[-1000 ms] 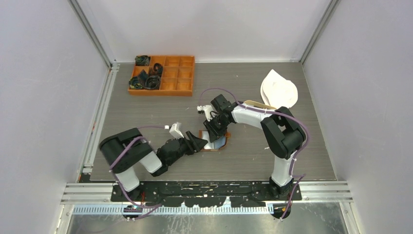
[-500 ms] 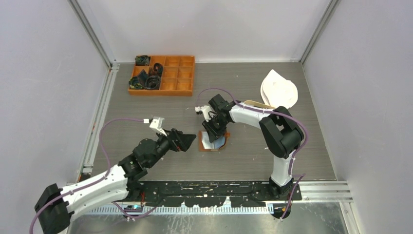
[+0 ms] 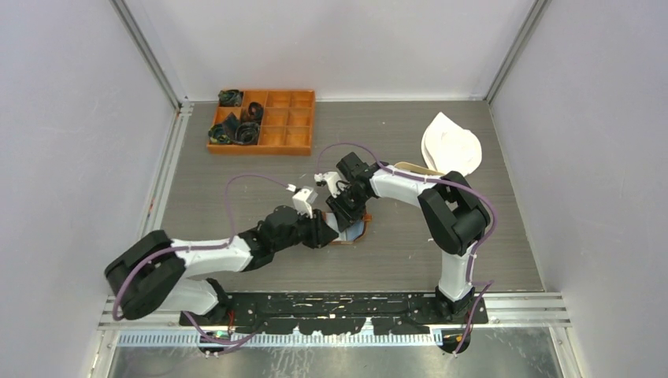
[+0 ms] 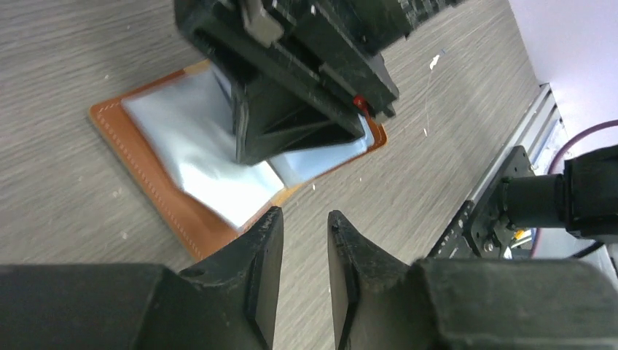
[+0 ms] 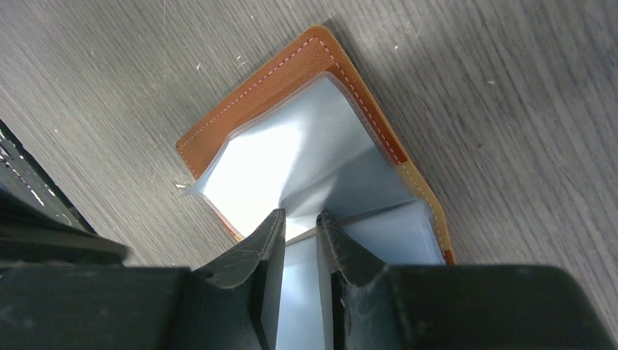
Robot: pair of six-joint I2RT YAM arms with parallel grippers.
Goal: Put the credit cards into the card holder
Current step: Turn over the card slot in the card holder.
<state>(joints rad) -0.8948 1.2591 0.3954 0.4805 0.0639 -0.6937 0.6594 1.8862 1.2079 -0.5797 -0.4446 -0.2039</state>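
Right gripper is resting on a clear inner sleeve, seemingly to hold the card holder open, while the left gripper, jaws slightly apart and empty, is hovering alongside.

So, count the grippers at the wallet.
2. The right gripper rests on a clear sleeve over the open wallet; the left gripper hangs just off the wallet's edge, jaws slightly apart, empty. None hidden.
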